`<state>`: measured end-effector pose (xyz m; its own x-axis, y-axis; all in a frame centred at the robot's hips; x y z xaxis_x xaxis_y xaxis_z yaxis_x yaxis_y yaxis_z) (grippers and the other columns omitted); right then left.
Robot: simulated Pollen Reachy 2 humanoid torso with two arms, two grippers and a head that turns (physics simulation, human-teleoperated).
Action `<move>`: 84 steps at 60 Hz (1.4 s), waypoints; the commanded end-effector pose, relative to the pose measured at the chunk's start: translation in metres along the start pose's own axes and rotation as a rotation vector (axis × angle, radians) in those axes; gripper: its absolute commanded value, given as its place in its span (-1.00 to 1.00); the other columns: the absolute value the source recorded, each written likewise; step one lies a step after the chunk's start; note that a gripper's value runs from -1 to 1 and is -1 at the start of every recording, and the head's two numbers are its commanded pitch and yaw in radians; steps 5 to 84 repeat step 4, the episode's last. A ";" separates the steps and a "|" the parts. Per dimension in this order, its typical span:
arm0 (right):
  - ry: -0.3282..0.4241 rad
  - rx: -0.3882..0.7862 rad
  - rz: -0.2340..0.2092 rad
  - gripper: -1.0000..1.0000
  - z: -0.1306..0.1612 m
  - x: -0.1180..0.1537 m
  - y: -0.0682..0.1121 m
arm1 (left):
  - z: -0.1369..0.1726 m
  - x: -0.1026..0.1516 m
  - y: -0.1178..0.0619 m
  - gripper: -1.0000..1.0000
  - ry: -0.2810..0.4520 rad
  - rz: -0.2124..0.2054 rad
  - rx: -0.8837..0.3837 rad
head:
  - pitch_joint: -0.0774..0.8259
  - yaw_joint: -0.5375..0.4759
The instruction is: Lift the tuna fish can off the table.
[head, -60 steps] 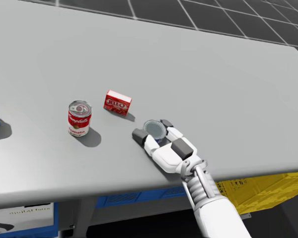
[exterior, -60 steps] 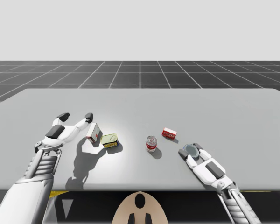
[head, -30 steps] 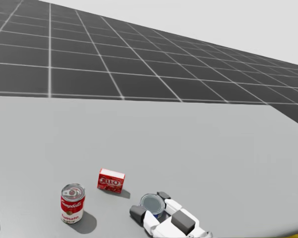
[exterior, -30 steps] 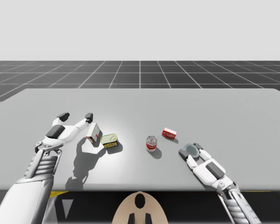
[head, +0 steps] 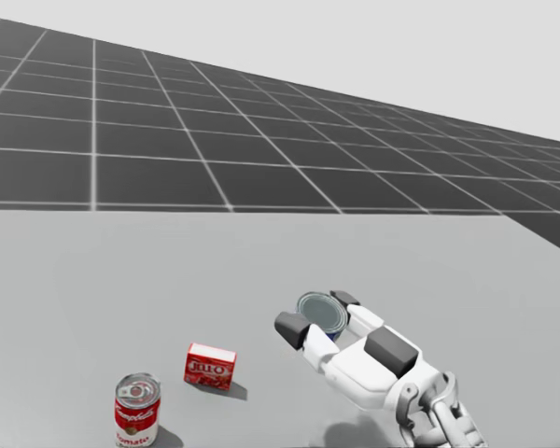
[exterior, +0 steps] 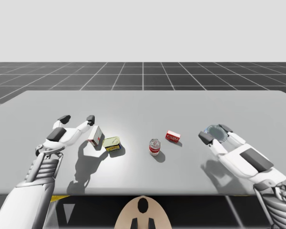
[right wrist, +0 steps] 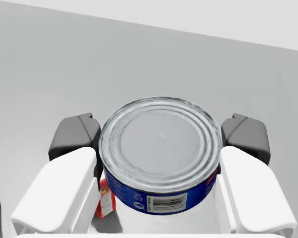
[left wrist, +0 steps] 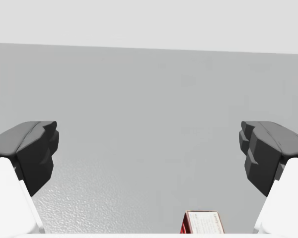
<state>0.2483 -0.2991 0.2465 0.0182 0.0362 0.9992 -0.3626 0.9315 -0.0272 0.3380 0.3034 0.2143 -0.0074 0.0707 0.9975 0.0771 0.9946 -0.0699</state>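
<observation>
1. High view shows the grey table (exterior: 143,105) with my right arm above it; the arm's shadow lies apart from it on the surface, so I judge that the lifting step is in hand and the can is clear of the table.
2. Right gripper (exterior: 215,133) presses its two fingers (right wrist: 75,135) on the tuna fish can (right wrist: 160,144) from both sides, lid upward; the next move, I think, calls for a firm hold and a straight, level rise.
3. Left gripper (exterior: 77,118) is spread wide and holds nothing; it hangs just beside a white and red box (exterior: 95,136).
4. Hard to see: the bottom of the can, and the exact contact behind its wall; a small red box (right wrist: 106,201) is partly covered by the can; in the left wrist view the white and red box is cut off under the gripper.
</observation>
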 end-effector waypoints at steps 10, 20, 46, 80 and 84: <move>-0.235 -0.037 0.133 1.00 0.005 0.099 -0.005 | 0.000 0.001 0.000 -1.00 0.000 0.004 0.003 | -0.12 -0.73; -0.235 -0.037 0.133 1.00 0.005 0.099 -0.005 | 0.000 0.001 0.000 -1.00 0.000 0.004 0.003 | -0.12 -0.73; -0.235 -0.037 0.133 1.00 0.005 0.099 -0.005 | 0.000 0.001 0.000 -1.00 0.000 0.004 0.003 | -0.12 -0.73; -0.235 -0.037 0.133 1.00 0.005 0.099 -0.005 | 0.000 0.001 0.000 -1.00 0.000 0.004 0.003 | -0.12 -0.73; -0.235 -0.037 0.133 1.00 0.005 0.099 -0.005 | 0.000 0.001 0.000 -1.00 0.000 0.004 0.003 | -0.12 -0.73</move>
